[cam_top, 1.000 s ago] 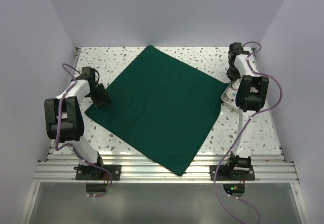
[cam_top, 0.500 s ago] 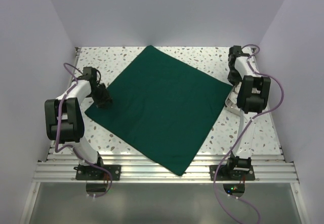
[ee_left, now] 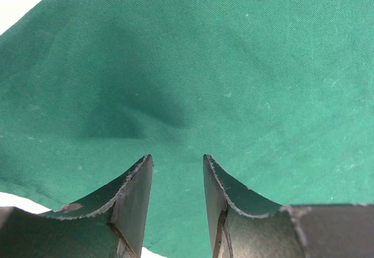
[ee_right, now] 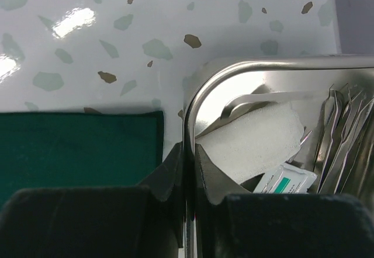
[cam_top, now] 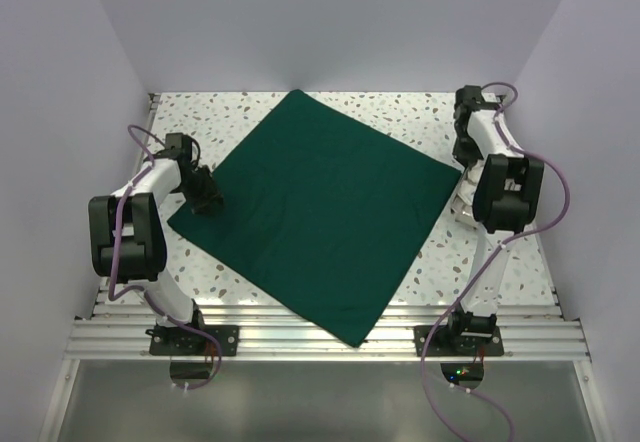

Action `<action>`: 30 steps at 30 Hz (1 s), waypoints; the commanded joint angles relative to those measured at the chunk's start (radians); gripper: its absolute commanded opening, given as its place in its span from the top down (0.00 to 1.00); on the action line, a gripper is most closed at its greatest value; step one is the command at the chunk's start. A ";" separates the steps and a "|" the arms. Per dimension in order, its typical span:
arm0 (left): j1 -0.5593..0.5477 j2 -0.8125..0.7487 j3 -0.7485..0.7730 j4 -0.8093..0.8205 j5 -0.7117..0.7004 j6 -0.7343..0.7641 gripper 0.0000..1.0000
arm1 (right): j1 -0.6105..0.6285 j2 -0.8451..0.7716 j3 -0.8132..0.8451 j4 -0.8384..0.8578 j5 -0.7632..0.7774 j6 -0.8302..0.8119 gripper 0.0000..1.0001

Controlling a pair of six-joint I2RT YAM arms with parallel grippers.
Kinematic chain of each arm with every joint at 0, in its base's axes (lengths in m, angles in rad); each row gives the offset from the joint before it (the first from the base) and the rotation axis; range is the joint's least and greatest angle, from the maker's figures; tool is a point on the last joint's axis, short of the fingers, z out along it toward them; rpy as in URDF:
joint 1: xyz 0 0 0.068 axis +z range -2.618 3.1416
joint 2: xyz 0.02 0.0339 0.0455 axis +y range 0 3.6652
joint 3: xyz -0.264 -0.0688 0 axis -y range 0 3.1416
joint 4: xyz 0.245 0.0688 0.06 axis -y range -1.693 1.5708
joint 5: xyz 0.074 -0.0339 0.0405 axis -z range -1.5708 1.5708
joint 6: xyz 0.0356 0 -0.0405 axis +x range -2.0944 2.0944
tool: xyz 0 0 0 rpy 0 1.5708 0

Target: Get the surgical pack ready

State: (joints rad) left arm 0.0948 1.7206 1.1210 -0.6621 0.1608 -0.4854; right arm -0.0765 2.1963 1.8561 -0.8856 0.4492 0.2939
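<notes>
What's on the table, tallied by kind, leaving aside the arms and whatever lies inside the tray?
Drape: 1
Tray: 1
Total: 2

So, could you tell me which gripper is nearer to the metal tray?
Right. The right gripper is closed on the tray rim at its corner; the left gripper sits open over the green cloth at its opposite corner, the whole cloth between them.
</notes>
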 commanded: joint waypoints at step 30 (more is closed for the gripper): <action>-0.004 -0.104 -0.032 -0.031 0.000 0.018 0.55 | 0.902 0.140 0.267 -0.108 -0.282 -0.124 1.00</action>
State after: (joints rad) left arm 0.0948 1.6638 1.0992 -0.6800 0.1558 -0.4850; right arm 0.8196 2.3672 2.1212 -0.9794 0.1772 0.2073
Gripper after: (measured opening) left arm 0.446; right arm 0.087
